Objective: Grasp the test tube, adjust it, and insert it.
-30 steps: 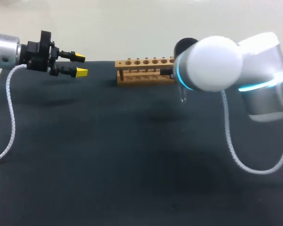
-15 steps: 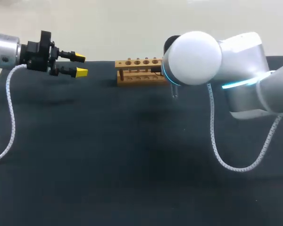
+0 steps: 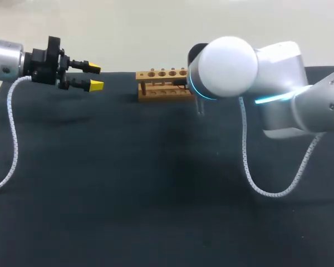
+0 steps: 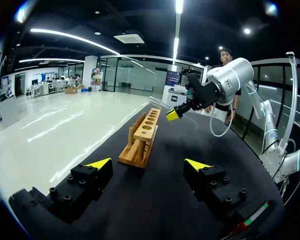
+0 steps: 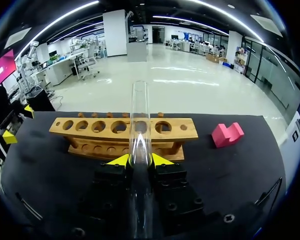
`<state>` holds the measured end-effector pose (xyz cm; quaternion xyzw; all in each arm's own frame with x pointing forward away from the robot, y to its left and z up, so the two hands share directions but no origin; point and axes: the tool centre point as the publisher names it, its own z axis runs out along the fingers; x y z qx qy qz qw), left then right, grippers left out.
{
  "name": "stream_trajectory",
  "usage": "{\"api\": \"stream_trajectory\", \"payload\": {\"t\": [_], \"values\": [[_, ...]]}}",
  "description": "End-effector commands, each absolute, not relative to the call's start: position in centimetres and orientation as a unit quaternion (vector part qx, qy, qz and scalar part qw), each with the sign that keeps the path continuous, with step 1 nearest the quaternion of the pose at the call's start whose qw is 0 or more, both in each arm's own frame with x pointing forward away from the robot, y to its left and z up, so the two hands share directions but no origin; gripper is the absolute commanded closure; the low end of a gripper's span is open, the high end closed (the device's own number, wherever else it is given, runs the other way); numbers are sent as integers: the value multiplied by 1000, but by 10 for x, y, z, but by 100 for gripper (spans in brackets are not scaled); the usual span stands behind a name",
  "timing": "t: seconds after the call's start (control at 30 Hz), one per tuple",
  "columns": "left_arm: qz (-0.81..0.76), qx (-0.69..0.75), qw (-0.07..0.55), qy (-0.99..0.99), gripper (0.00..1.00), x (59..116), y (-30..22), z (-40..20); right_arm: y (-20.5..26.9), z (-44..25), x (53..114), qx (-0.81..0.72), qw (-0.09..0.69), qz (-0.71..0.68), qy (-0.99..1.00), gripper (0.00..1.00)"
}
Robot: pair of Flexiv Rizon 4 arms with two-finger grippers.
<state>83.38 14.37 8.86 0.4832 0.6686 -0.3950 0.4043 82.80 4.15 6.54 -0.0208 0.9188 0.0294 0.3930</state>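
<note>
From above, the left claw [image 3: 94,77] hangs released over the table's [image 3: 128,183] left side, well apart from the wooden rack [image 3: 161,83]. The right arm [image 3: 228,67] hides its own claw, and only a glass tube's [image 3: 200,108] tip shows below it, near the rack's right end. The left wrist shows its fingers spread wide, the rack ahead. At the right wrist, the right claw [image 5: 140,160] is clenched on the tube, which points at the rack, with a pink block [image 5: 227,134] off to one side.
</note>
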Motion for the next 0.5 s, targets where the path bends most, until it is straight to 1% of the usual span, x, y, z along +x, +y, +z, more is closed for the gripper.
{"api": "stream_trajectory", "payload": {"t": [0.03,0.5], "values": [[-395,484,406,667,0,834,144,88,46,61,838,-25,390,32,920,100],[-395,484,406,667,0,834,144,88,54,55,844,-32,382,39,923,100]]}}
